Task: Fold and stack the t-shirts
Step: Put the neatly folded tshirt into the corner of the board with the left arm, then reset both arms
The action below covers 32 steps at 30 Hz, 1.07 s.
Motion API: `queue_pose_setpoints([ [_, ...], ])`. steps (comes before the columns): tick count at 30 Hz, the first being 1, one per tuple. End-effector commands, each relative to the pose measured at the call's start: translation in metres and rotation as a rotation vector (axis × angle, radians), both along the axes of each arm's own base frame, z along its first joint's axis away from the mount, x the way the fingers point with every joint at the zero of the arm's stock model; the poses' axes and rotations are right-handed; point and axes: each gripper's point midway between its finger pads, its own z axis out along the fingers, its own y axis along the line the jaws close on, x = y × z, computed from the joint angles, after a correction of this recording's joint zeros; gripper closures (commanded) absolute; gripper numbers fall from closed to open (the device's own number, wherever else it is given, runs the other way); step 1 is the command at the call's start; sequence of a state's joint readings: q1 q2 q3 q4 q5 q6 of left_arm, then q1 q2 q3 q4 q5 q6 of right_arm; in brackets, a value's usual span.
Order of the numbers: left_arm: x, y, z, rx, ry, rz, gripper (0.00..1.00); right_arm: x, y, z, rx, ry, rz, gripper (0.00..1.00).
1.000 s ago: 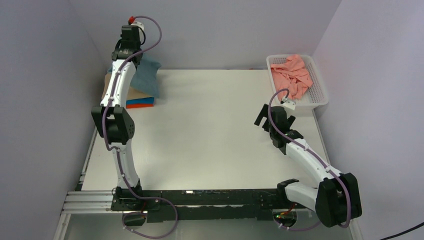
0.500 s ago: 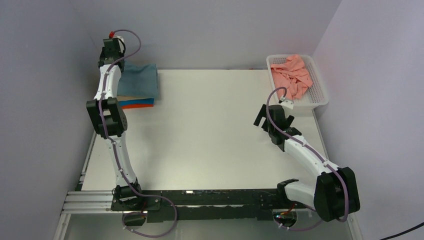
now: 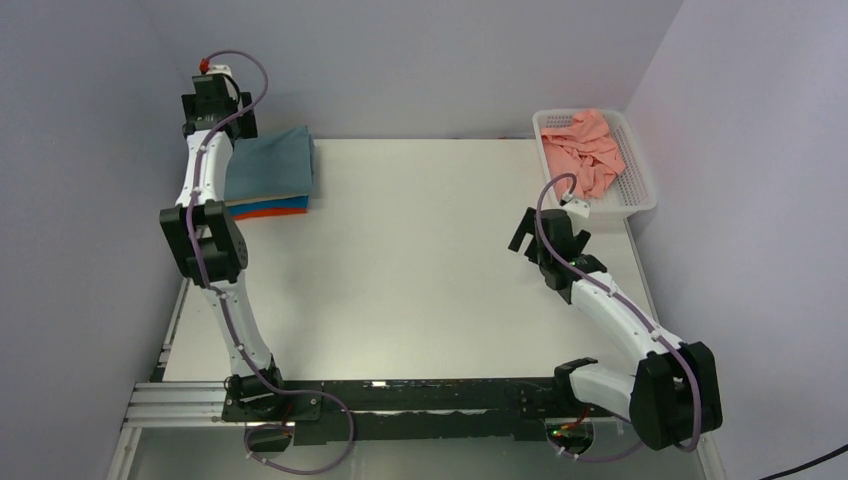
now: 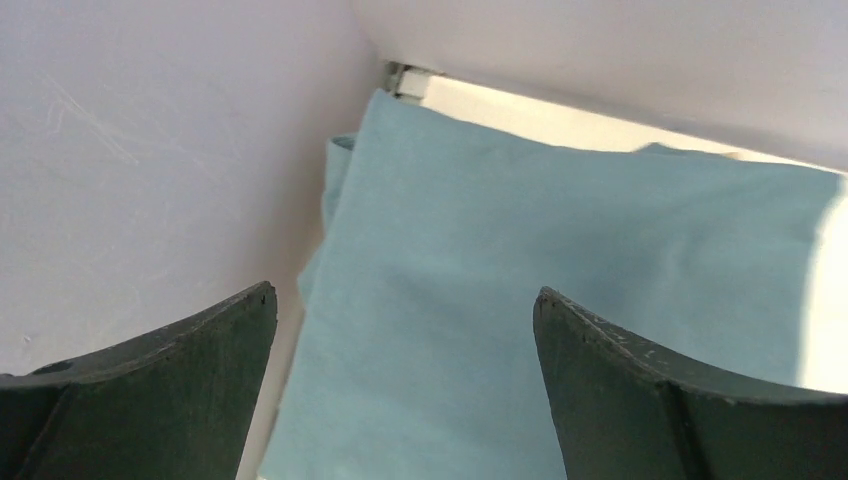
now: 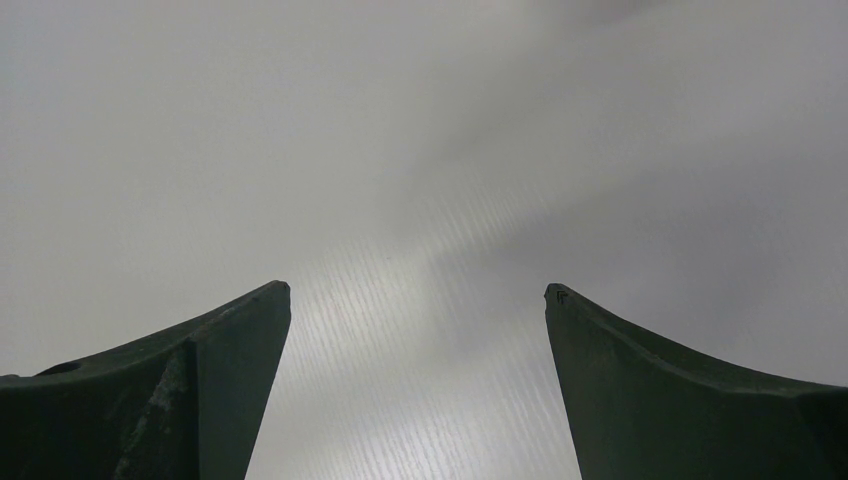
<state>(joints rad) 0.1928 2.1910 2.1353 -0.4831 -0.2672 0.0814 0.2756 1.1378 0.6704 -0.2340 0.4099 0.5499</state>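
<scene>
Hidden or unclear: from the top view the left arm covers the left side of the stack and blocks its own fingertips. Lower layers show only as thin edges, so their folds can't be judged. The heap in the basket is crumpled, and I can't tell if it is one garment or more. The right wrist view shows only blurred bare desk.

The left end effector [image 4: 405, 295] hangs over the folded dusty teal-grey t-shirt [image 4: 560, 300], jaws spread wide with nothing between them and no contact visible. That tee tops the stack in the far left corner of the white desk [image 3: 420, 260], hard against the wall. Below it a strip of bright blue t-shirt peeks out at the near edge, with a sliver of orange t-shirt under that.

The right end effector [image 5: 418, 290] is also spread apart and empty, over bare desk on the right side, well apart from the stack. The crumpled salmon pink t-shirt [image 3: 585, 150] lies in the white perforated plastic basket [image 3: 640, 195] at the far right corner, just beyond the right end effector and not touching it.

Counts:
- two arms
- two end effectors
- one basket
- one stack with four colours visible
- one pink heap
</scene>
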Motion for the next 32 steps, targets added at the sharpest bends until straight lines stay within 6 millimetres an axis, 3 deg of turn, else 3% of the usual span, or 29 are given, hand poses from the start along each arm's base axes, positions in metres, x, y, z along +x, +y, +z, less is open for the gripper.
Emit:
queue_pose_setpoints([
  [1, -0.012, -0.052, 0.074, -0.214, -0.207, -0.12, 0.01, 0.001, -0.001, 0.022, 0.033, -0.087, -0.011, 0.0],
  [5, -0.027, -0.099, 0.073, -0.406, -0.228, -0.238, 0.0, -0.005, 0.002, 0.028, 0.059, -0.12, 0.005, 0.0],
  [8, -0.055, -0.126, 0.077, -0.413, -0.253, -0.239, 0.01, -0.01, 0.002, 0.033, 0.077, -0.154, 0.003, 0.0],
  [13, -0.139, -0.191, 0.079, -0.466, -0.417, -0.301, 0.01, -0.017, 0.001, 0.033, 0.105, -0.211, 0.009, 0.0],
  [14, -0.162, -0.203, 0.057, -0.505, -0.421, -0.312, 0.01, -0.018, 0.002, 0.032, 0.106, -0.219, 0.015, 0.0],
  [15, -0.183, -0.213, 0.061, -0.539, -0.471, -0.335, 0.01, -0.02, 0.002, 0.03, 0.11, -0.221, 0.018, 0.0],
  [16, -0.201, -0.222, 0.049, -0.574, -0.483, -0.35, 0.0, -0.021, 0.002, 0.028, 0.113, -0.224, 0.016, 0.0],
  [20, -0.254, -0.24, -0.001, -0.661, -0.438, -0.349, 0.0, -0.023, -0.003, 0.026, 0.097, -0.234, 0.005, 0.0],
  [24, -0.289, -0.249, -0.039, -0.697, -0.338, -0.344, 0.0, -0.022, -0.006, 0.028, 0.094, -0.254, -0.014, 0.0],
  [32, -0.31, -0.23, -0.03, -0.63, -0.348, -0.292, 0.01, -0.023, -0.004, 0.032, 0.117, -0.306, -0.007, 0.0],
])
